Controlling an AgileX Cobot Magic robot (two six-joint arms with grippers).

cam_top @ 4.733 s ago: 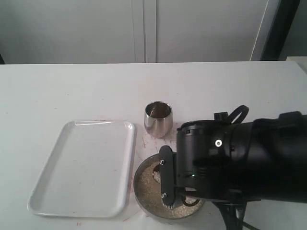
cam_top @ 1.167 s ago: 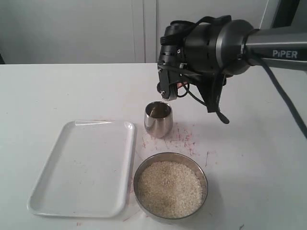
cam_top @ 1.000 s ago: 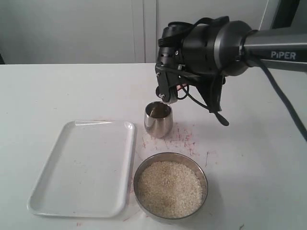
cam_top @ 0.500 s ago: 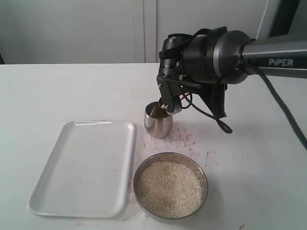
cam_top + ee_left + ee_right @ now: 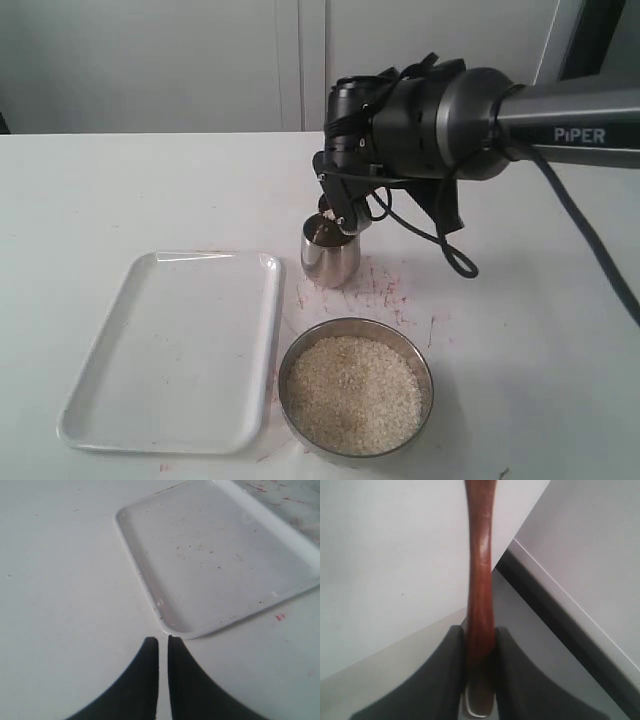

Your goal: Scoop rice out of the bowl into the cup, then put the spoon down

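My right gripper [image 5: 340, 216] hangs just above the mouth of the steel cup [image 5: 330, 262], rolled over to one side. It is shut on the slim handle of the reddish-brown wooden spoon [image 5: 480, 575], which runs out from between its fingers [image 5: 451, 670]. The spoon's bowl end is out of the right wrist view and partly hidden by the gripper in the exterior view. The wide steel bowl [image 5: 288, 372] stands nearer the front, full of off-white rice [image 5: 355, 395]. My left gripper [image 5: 163, 640] hovers slightly open and empty over the table beside a tray corner.
A white rectangular tray [image 5: 175, 350] lies left of the bowl and cup, and shows empty in the left wrist view [image 5: 215, 555]. Reddish marks stain the table around the cup. The black right arm [image 5: 560, 110] reaches in from the right.
The right gripper, earlier down at the bowl, has since risen, moved over to the cup's mouth and rolled sideways with the spoon. Bowl, cup and tray have not moved.
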